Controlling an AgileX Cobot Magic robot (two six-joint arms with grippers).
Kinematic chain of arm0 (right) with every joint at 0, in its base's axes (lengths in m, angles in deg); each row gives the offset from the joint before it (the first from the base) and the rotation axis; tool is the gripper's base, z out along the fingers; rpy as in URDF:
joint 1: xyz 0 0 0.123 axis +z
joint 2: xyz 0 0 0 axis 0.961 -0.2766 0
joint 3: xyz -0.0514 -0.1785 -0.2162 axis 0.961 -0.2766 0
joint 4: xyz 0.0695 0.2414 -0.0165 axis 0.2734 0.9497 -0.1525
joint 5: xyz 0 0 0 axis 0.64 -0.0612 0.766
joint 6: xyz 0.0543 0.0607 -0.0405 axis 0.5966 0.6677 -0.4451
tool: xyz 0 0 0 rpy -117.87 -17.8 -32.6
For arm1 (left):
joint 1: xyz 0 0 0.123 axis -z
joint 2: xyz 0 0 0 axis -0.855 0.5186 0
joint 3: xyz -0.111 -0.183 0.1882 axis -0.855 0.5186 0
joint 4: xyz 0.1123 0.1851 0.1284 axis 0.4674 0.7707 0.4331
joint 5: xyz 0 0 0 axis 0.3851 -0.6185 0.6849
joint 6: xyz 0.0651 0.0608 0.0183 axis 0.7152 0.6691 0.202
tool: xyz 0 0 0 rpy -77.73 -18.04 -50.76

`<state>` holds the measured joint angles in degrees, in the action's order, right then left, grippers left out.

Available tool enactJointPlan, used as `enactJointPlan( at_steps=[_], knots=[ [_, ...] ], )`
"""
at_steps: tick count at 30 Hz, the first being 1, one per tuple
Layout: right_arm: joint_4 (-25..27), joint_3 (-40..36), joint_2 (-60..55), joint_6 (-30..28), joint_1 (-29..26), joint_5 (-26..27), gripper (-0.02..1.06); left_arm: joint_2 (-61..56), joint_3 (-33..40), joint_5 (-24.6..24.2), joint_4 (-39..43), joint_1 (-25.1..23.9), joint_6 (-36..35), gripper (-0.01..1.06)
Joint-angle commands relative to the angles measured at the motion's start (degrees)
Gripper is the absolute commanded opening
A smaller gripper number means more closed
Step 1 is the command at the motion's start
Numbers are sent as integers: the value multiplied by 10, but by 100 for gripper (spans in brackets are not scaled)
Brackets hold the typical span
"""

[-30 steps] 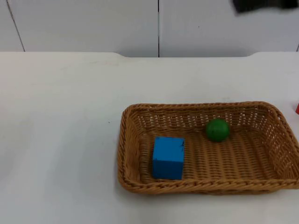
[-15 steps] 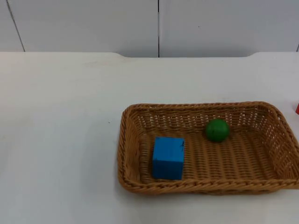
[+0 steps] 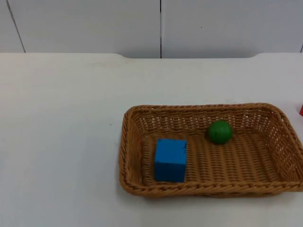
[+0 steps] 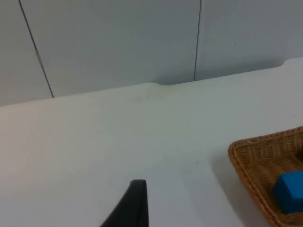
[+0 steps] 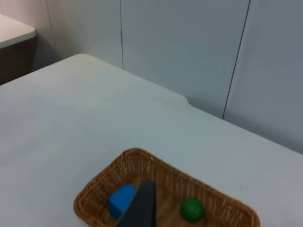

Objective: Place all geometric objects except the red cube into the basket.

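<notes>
White table [image 3: 61, 118] bears wicker basket [image 3: 142, 184]; grey partition wall [image 3: 85, 23] behind.

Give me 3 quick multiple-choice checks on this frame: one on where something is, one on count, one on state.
1. Where is the blue cube?
A. on the table left of the basket
B. inside the basket, near its front left corner
C. against the wall

2. How many things lie in the basket?
A. one
B. two
C. four

3. How does the green ball sit?
A. on the basket floor near the back wall, apart from the cube
B. stacked on top of the cube
C. balanced on the basket's rim

Answers: 1 B, wicker rim encloses the cube in the top view. 2 B, only the cube and ball are inside. 3 A, bare weave shows between ball and cube.
</notes>
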<state>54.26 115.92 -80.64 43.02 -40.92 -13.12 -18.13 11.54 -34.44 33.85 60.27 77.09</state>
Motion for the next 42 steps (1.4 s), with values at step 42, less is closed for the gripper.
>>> enactJointPlan(
  at_steps=[42],
  knots=[
    [-103, -156, 235, 77, 3, -184, 84, -154, 144, -67, 127, -2, -122, 105]
  ],
)
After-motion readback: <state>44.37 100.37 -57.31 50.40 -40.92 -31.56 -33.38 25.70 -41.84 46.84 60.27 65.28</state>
